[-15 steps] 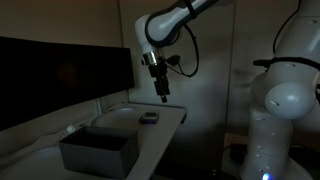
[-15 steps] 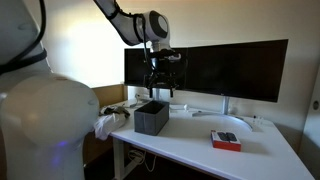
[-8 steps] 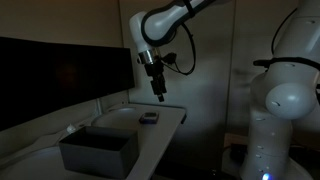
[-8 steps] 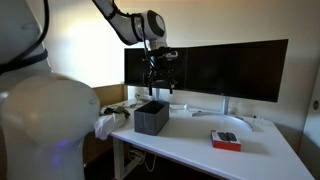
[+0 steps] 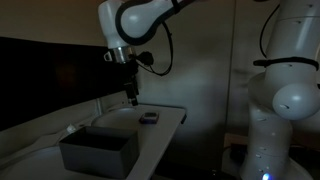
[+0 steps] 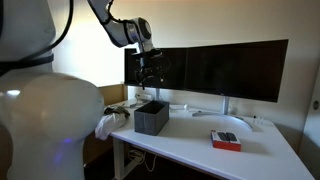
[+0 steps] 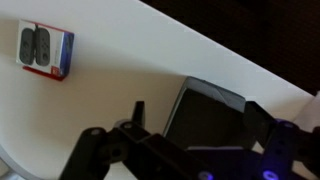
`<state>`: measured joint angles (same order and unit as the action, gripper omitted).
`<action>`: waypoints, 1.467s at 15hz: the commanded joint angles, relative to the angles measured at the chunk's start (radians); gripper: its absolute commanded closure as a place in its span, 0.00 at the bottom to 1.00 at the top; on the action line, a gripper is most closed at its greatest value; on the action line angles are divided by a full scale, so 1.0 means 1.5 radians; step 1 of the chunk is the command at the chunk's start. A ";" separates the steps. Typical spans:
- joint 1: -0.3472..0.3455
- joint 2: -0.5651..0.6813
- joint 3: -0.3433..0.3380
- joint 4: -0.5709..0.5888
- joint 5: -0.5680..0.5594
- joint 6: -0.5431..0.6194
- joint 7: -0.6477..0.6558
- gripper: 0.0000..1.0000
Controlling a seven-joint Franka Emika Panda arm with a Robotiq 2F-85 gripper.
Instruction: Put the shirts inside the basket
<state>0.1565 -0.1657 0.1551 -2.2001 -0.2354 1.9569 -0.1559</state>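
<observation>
And there was the arm (image 5: 135,18), reaching in from above, with the pincer (image 5: 131,97) hanging point-down over the white surface (image 5: 165,125). It hung high, well clear of everything under it. In the wrist view the fingers (image 7: 138,110) stood spread wide apart, and nothing was pinched between them, only the view down to what lay below.

Down there was the basket (image 7: 205,120), dark grey and straight-sided. It showed between the spread fingers, a little off to one side. In both exterior views the basket (image 6: 151,118) stood upright on the surface, near one end of it. What lay inside could not be made out, as its inside was too dark.

The shirts (image 6: 108,122) were outside the basket. They lay as a pale, rumpled heap at the very end of the surface, just beside the basket's side wall, with some cloth drooping over the edge. Whether the cloth touched the wall could not be told.

Well apart from the basket, toward the other end, sat a small flat box (image 6: 226,140) with red sides. Its pale top (image 7: 45,50) carried two dark shapes. Dark monitors (image 6: 225,68) lined the back of the surface behind the pincer. A big white robot body (image 6: 45,130) filled the foreground beside the shirts.
</observation>
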 commanded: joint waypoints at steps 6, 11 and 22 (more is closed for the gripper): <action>0.066 0.152 0.057 0.132 0.060 0.067 -0.185 0.00; 0.097 0.201 0.107 0.181 0.080 0.068 -0.289 0.00; 0.138 0.295 0.152 0.274 0.070 0.062 -0.340 0.00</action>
<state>0.3640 0.2733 0.3810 -1.7938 -0.1294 2.0538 -0.6680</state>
